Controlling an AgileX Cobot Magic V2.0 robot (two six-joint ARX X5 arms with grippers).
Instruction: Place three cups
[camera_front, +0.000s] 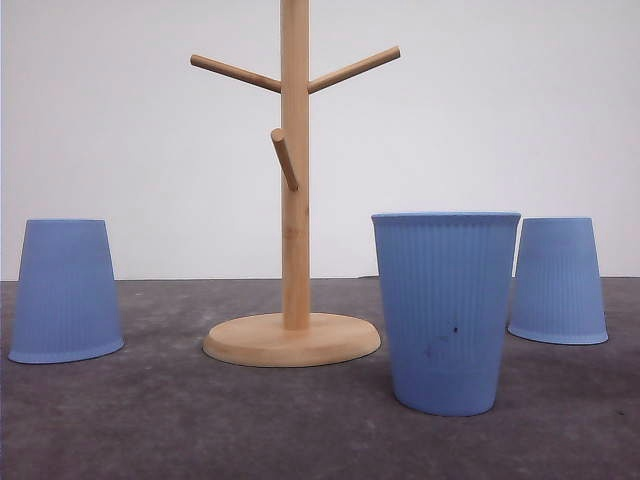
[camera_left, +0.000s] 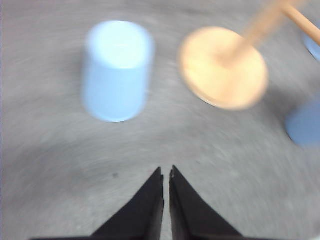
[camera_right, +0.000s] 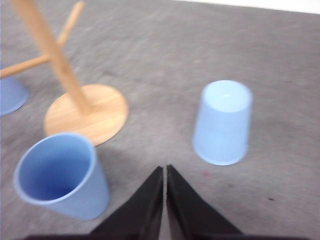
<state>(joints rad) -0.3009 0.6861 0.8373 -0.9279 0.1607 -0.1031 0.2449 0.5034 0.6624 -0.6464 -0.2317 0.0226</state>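
Three cups are seen on the table w/ a wooden rack (camera_front: 293, 200) at frame centre: upside-down cup (camera_front: 65, 290) lower left, upright cup (camera_front: 445, 310) lower right, another upside-down cup (camera_front: 558, 280) far right. Left gripper (camera_left: 166, 172) and right gripper (camera_right: 164, 170) are clenched, nothing held; pegs are likely meant for hanging.

A bare test bench, lab-like — a grey felt-like tabletop (camera_front: 200, 420) against a plain white wall (camera_front: 500, 100), set with only a wooden mug tree (camera_front: 294, 200) and blue cups (camera_front: 446, 310).

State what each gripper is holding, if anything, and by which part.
Nothing is held. The left gripper and right gripper are both shut on nothing, above the grey tabletop, apart from the light-blue ribbed plastic cups.
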